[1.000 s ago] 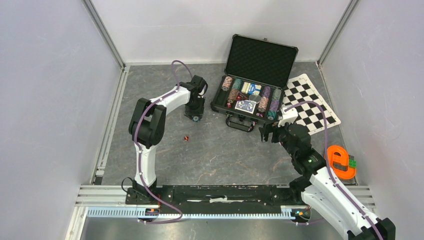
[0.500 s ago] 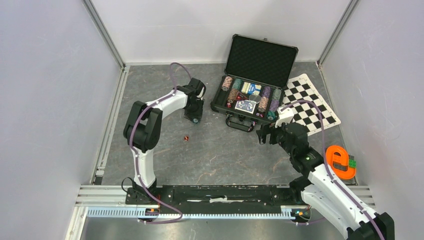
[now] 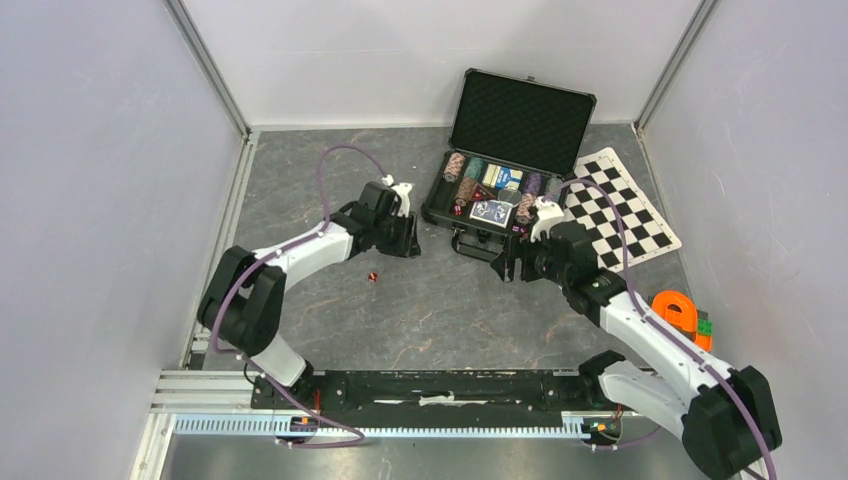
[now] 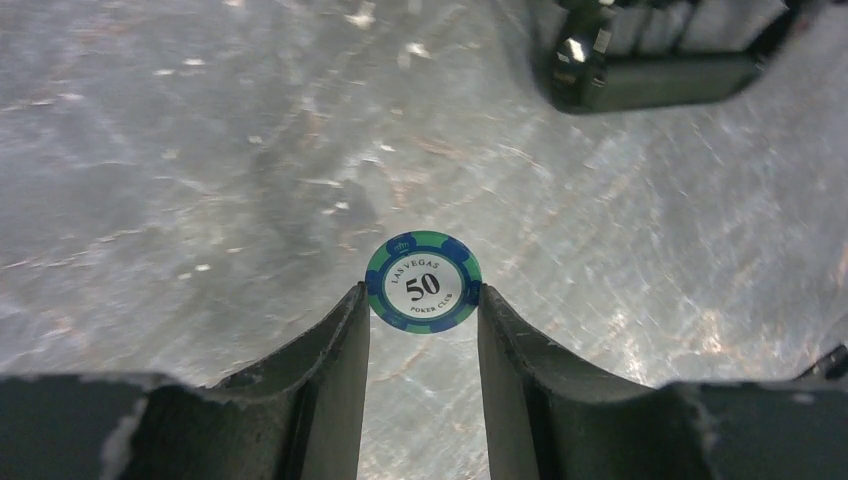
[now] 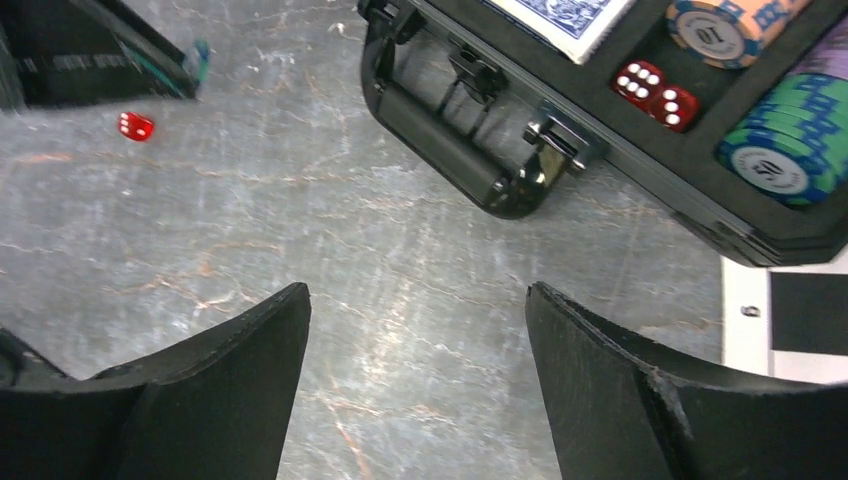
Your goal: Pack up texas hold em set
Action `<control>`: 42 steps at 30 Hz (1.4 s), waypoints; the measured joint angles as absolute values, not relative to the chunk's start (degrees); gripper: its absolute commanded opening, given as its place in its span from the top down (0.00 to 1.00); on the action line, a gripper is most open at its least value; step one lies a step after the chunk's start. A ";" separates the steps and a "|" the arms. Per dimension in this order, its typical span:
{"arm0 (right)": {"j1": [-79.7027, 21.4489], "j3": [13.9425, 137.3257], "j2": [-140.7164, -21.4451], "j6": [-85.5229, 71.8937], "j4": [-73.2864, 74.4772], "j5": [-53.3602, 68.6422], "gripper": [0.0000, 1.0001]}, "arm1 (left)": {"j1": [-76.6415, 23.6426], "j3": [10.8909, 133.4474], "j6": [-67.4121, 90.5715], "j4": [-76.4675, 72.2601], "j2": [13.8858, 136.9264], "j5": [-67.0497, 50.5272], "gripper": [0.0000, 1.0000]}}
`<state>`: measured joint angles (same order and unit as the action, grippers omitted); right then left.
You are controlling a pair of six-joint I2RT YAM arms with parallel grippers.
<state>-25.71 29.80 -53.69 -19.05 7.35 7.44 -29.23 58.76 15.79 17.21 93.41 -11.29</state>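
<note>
While the top camera looked down, the black case (image 3: 520, 122) stood open at the far side of the desk (image 3: 440, 320), its lid upright and its tray packed with rows of chips and cards. The left pincer (image 3: 405, 241) hung low just left of the case. The right pincer (image 3: 512, 266) hung just in front of it. One red die (image 3: 372, 277) lay on the desk, near the left pincer. A checkered mat (image 3: 622, 205) lay just right of the case, and an orange ring (image 3: 678, 312) sat beside the right arm.

From the left wrist, the left pincer was clamped on a green-and-blue chip (image 4: 423, 282) marked 50. The chip was gripped by its edges between the two fingertips (image 4: 345, 330), with grey desk beyond it.

From the right wrist, the right pincer's jaws stood wide apart with nothing between them, over bare desk. The case's handle (image 5: 450, 140) lay just ahead. Inside the tray, two red dice (image 5: 657, 95) sat beside a stack of green chips (image 5: 790, 140), and a blue-backed deck (image 5: 560, 12) showed at the top edge. The loose die lay at upper left, near the tip of the left pincer.
</note>
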 measured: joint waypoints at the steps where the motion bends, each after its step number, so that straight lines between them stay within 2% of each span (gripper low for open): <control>1: -25.71 30.70 -54.94 -20.18 7.35 7.99 0.19 | -29.87 57.25 15.81 15.57 92.58 -11.90 0.56; 5: -25.71 32.42 -57.30 -24.95 6.00 10.13 0.29 | -34.33 50.52 15.77 6.83 89.71 -13.39 0.59; 8: -25.71 33.10 -58.37 -28.32 4.25 12.53 0.41 | -39.13 46.13 15.27 0.95 87.39 -13.17 0.59; 14: -25.71 34.61 -62.87 -33.58 1.13 19.70 0.43 | -46.92 40.64 10.83 -8.71 82.41 -11.53 0.59; 21: -25.71 34.59 -66.61 -37.01 -1.45 26.09 0.51 | -47.83 37.47 6.79 -16.29 79.85 -11.49 0.60; 24: -25.74 34.30 -68.79 -38.76 -3.70 29.19 0.56 | -48.34 37.12 5.37 -17.69 79.85 -11.55 0.60; 40: -28.34 33.85 -73.82 -40.75 -7.97 33.04 0.59 | -49.76 36.14 0.75 -19.57 79.33 -12.60 0.61; 42: -28.51 33.85 -74.13 -40.75 -8.12 33.01 0.64 | -49.93 36.14 0.64 -19.86 79.13 -12.64 0.61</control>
